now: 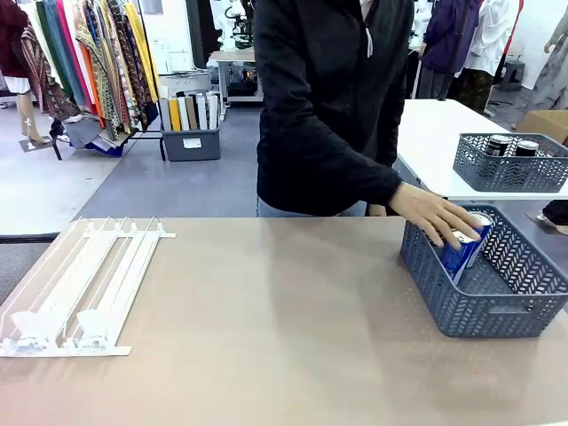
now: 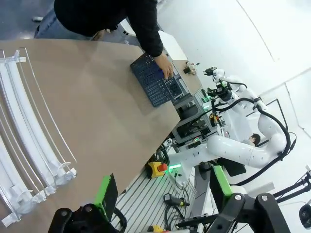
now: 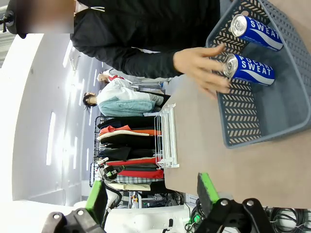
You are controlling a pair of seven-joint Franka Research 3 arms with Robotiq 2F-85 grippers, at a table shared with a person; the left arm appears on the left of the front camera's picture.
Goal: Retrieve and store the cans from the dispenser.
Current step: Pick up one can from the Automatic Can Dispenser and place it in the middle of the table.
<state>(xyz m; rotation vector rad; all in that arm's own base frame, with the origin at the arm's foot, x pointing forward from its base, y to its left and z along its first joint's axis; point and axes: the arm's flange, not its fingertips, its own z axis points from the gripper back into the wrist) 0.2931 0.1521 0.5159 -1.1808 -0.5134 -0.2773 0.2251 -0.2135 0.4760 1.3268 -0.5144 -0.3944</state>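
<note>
In the front view the dispenser [image 1: 84,284] lies at the lower left of the frame on the tan surface [image 1: 284,328], its white rails running up toward the middle and its lanes bare. At the right of the frame a grey lattice basket [image 1: 497,297] sits on the surface, and the person's hand [image 1: 439,217] reaches into it over the silver top of a blue can [image 1: 463,251] standing inside. A second grey basket [image 1: 510,169] at the upper right, on a white table behind, holds dark cans [image 1: 512,146].

The right wrist view shows two blue cans in the basket [image 3: 243,121] at the upper right of the frame: one can [image 3: 249,69] touched by the person's fingers [image 3: 204,68], the other [image 3: 256,32] just beside it. The right claw [image 3: 153,196] stands wide at the bottom edge, holding nothing.

In the left wrist view the left claw [image 2: 163,191] stands wide and empty at the bottom, the dispenser [image 2: 29,141] along the left edge
</note>
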